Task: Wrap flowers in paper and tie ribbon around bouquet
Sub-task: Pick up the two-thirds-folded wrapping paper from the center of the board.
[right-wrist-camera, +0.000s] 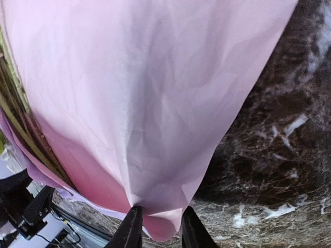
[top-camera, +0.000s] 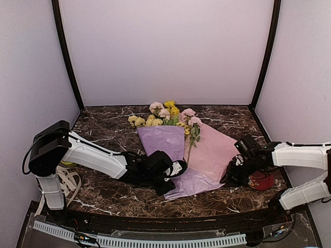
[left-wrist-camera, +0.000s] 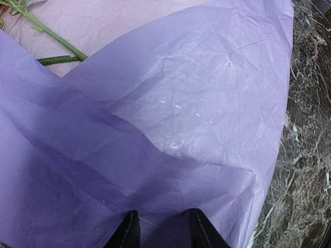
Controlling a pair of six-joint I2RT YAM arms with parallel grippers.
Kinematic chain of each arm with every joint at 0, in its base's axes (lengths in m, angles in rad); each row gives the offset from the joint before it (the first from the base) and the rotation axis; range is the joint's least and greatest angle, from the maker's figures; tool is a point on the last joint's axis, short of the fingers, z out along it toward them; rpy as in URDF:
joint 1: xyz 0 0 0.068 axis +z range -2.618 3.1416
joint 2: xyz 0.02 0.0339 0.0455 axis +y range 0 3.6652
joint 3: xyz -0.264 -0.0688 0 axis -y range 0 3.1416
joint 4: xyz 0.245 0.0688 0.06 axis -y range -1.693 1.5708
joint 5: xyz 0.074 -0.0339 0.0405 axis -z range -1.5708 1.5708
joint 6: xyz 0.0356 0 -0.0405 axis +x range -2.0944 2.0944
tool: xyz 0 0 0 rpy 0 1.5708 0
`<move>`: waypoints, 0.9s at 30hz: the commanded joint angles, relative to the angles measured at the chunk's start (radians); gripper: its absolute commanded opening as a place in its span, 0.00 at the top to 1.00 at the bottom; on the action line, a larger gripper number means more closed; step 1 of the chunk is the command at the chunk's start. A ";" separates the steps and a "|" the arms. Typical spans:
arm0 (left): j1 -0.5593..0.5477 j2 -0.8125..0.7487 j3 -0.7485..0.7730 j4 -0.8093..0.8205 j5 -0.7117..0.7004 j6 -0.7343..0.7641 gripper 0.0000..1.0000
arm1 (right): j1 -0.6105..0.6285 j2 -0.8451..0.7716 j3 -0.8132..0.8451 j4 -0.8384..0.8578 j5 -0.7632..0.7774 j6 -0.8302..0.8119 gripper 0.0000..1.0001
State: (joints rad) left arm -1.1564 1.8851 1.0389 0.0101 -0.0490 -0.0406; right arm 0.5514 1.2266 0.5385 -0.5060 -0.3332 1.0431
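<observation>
Top external: the paper (top-camera: 212,150) spread on marble table (top-camera: 103,124), left flap folded across green stems of the flowers (top-camera: 165,113), blooms just past the far edge. Clenched on the paper's right corner, raising it tent-like: right gripper (top-camera: 227,180). At the near-left fold: left gripper (top-camera: 168,187), fingers (left-wrist-camera: 129,232) flanking crinkled paper, grip impossible to tell. Beside left arm base: the ribbon (top-camera: 67,181).

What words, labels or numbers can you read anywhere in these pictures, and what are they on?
No text can be read in any view.
Paper, flowers, table: no print visible.
White patch on the left arm: too small to read.
Ribbon: any print too small to tell.
</observation>
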 commanded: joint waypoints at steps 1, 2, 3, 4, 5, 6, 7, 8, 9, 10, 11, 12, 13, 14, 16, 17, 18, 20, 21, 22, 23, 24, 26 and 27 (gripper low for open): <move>0.001 -0.007 -0.009 -0.012 0.014 0.015 0.66 | -0.007 -0.037 -0.001 0.039 0.023 -0.008 0.80; 0.002 -0.007 -0.008 -0.011 0.016 0.017 0.65 | -0.007 -0.039 -0.003 0.039 0.023 -0.006 0.82; 0.001 -0.008 -0.011 -0.010 0.017 0.018 0.65 | -0.008 -0.039 -0.005 0.037 0.021 -0.007 0.84; 0.001 -0.009 -0.012 -0.009 0.017 0.018 0.65 | -0.009 -0.039 -0.007 0.037 0.018 -0.008 0.87; 0.002 -0.009 -0.013 -0.009 0.018 0.019 0.65 | -0.008 -0.041 -0.006 0.036 0.015 -0.011 0.91; 0.001 -0.009 -0.012 -0.009 0.018 0.020 0.65 | -0.008 -0.042 -0.003 0.035 0.013 -0.015 0.95; 0.001 -0.009 -0.012 -0.008 0.018 0.022 0.65 | -0.008 -0.044 0.002 0.033 0.013 -0.019 0.98; 0.001 -0.010 -0.013 -0.009 0.013 0.024 0.65 | -0.008 -0.049 0.006 0.031 0.014 -0.024 0.99; 0.002 -0.012 -0.011 -0.009 0.006 0.024 0.65 | -0.008 -0.055 0.009 0.029 0.014 -0.030 1.00; 0.001 -0.012 -0.012 -0.009 -0.002 0.027 0.65 | -0.008 -0.062 0.012 0.030 0.014 -0.036 1.00; 0.002 -0.012 -0.012 -0.007 -0.008 0.032 0.65 | -0.008 -0.069 0.011 0.030 0.014 -0.038 1.00; 0.002 -0.012 -0.010 -0.005 -0.012 0.036 0.65 | -0.009 -0.075 0.009 0.033 0.011 -0.042 1.00; 0.003 -0.011 -0.011 -0.003 -0.014 0.039 0.64 | -0.009 -0.082 0.005 0.033 0.005 -0.044 1.00; 0.002 -0.009 -0.010 -0.002 -0.013 0.040 0.64 | -0.007 -0.089 0.003 0.034 0.000 -0.046 1.00; 0.003 -0.007 -0.013 0.001 -0.010 0.041 0.64 | -0.006 -0.111 0.000 0.038 -0.007 -0.054 1.00; 0.003 -0.007 -0.013 0.003 -0.008 0.041 0.64 | -0.002 -0.126 0.003 0.041 -0.005 -0.060 1.00; 0.003 -0.006 -0.014 0.005 -0.006 0.042 0.63 | 0.003 -0.145 0.010 0.045 0.001 -0.067 1.00; 0.003 -0.003 -0.011 0.006 -0.002 0.046 0.63 | 0.022 -0.180 0.036 0.056 0.022 -0.080 1.00; 0.003 0.001 -0.007 0.006 0.001 0.048 0.63 | 0.037 -0.193 0.055 0.056 0.040 -0.094 1.00; 0.004 0.004 -0.005 0.004 0.007 0.050 0.63 | 0.057 -0.201 0.077 0.051 0.059 -0.107 1.00; 0.004 0.007 -0.003 0.004 0.011 0.050 0.62 | 0.080 -0.203 0.102 0.040 0.085 -0.126 1.00; 0.006 0.009 -0.002 0.004 0.016 0.051 0.62 | 0.106 -0.203 0.122 0.028 0.108 -0.141 1.00; 0.010 0.009 -0.003 0.007 0.024 0.049 0.62 | 0.152 -0.191 0.155 0.022 0.132 -0.173 1.00; 0.013 0.009 -0.004 0.010 0.029 0.047 0.62 | 0.171 -0.185 0.162 0.032 0.128 -0.183 1.00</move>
State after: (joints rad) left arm -1.1538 1.8866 1.0389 0.0135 -0.0441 -0.0040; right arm 0.6571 1.0386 0.6380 -0.4957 -0.2623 0.9348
